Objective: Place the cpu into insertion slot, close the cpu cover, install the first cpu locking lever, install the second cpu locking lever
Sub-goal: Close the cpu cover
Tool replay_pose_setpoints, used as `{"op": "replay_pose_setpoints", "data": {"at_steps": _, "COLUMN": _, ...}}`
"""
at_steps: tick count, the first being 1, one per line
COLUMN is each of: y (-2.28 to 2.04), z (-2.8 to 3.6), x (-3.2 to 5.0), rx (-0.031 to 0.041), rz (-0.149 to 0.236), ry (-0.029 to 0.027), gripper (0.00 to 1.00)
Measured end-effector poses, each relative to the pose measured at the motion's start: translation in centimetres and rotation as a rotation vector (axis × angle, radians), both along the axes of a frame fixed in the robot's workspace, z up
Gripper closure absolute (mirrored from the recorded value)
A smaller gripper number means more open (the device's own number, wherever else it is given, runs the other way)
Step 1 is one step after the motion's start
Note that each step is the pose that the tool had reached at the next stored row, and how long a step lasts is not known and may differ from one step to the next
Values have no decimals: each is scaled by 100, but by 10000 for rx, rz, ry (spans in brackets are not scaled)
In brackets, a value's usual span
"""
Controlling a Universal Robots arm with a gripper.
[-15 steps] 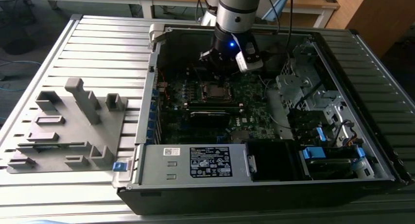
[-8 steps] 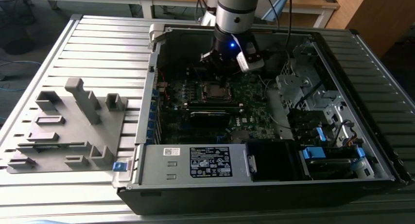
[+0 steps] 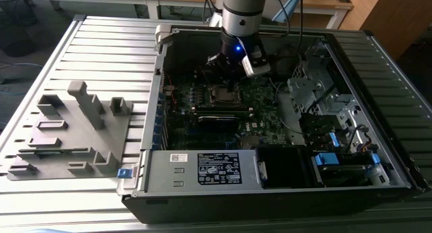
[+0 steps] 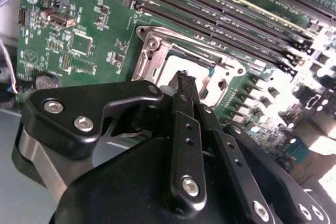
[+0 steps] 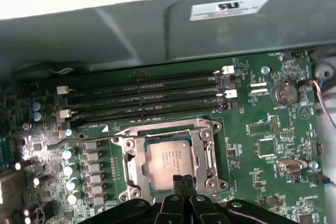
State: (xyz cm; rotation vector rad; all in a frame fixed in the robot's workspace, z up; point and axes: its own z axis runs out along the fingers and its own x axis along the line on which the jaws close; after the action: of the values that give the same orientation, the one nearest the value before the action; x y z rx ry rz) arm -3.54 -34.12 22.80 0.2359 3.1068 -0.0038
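At the socket rim, in both wrist views: end effector [image 5: 181,181], fingers clenched tip to tip with nothing between them. It hangs low over one edge of the cpu [image 5: 169,162]; whether it touches cannot be told.

- Cpu: flat, grey metal face up, lying square in the slot [image 3: 213,95]. Judged light and rigid, with a smooth, slippery face and a fragile contact side. Best held by two opposite edges, never pressed off level.
- Cover [image 5: 209,157]: silver frame around the cpu, which shows through its window. It appears to lie down; latching cannot be told. Judged thin, stiff and springy sheet, best pushed at its free edge.
- Memory slots [image 5: 147,98]: long, black, parallel, just beside the socket.
- Board [image 5: 252,129]: green, crowded with small parts, easily scraped.
- Case [image 3: 284,192]: open, lying flat, arm reaching in from above.
- Fixture [image 3: 74,132]: grey moulded block at the exterior view's left, on the ribbed tabletop [image 3: 101,46].
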Motion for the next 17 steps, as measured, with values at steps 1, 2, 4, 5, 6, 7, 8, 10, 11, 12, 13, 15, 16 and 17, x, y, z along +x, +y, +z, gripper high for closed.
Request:
{"op": "replay_pose_setpoints", "data": {"at_steps": 1, "y": 0, "z": 0, "x": -3, "rx": -1, "rz": -41, "ry": 0, "gripper": 89}}
{"op": "replay_pose_setpoints", "data": {"at_steps": 2, "y": 0, "z": 0, "x": -3, "rx": -1, "rz": -42, "ry": 0, "gripper": 89}}
{"op": "replay_pose_setpoints", "data": {"at_steps": 4, "y": 0, "z": -4, "x": -12, "rx": 1, "rz": -45, "ry": -1, "gripper": 89}}
{"op": "replay_pose_setpoints", "data": {"at_steps": 5, "y": 0, "z": -7, "x": -27, "rx": 1, "rz": -43, "ry": -1, "gripper": 89}}
{"op": "replay_pose_setpoints", "data": {"at_steps": 6, "y": 0, "z": -10, "x": -48, "rx": 1, "rz": -43, "ry": -1, "gripper": 89}}
{"op": "replay_pose_setpoints", "data": {"at_steps": 7, "y": 0, "z": -15, "x": -74, "rx": 1, "rz": -42, "ry": -1, "gripper": 89}}
{"op": "replay_pose_setpoints", "data": {"at_steps": 8, "y": 1, "z": -20, "x": -102, "rx": 2, "rz": -43, "ry": -2, "gripper": 89}}
{"op": "replay_pose_setpoints", "data": {"at_steps": 10, "y": 1, "z": -30, "x": -154, "rx": 1, "rz": -43, "ry": -1, "gripper": 89}}
{"op": "replay_pose_setpoints", "data": {"at_steps": 11, "y": 2, "z": -36, "x": -178, "rx": 0, "rz": -43, "ry": -1, "gripper": 89}}
{"op": "replay_pose_setpoints", "data": {"at_steps": 12, "y": 2, "z": -42, "x": -200, "rx": 0, "rz": -43, "ry": -1, "gripper": 89}}
{"op": "replay_pose_setpoints", "data": {"at_steps": 13, "y": 3, "z": -49, "x": -222, "rx": 0, "rz": -43, "ry": -1, "gripper": 89}}
{"op": "replay_pose_setpoints", "data": {"at_steps": 15, "y": 4, "z": -62, "x": -263, "rx": 0, "rz": -43, "ry": 0, "gripper": 89}}
{"op": "replay_pose_setpoints", "data": {"at_steps": 16, "y": 4, "z": -68, "x": -279, "rx": 1, "rz": -43, "ry": -1, "gripper": 89}}
{"op": "replay_pose_setpoints", "data": {"at_steps": 17, "y": 4, "z": -74, "x": -292, "rx": 1, "rz": -43, "ry": -1, "gripper": 89}}
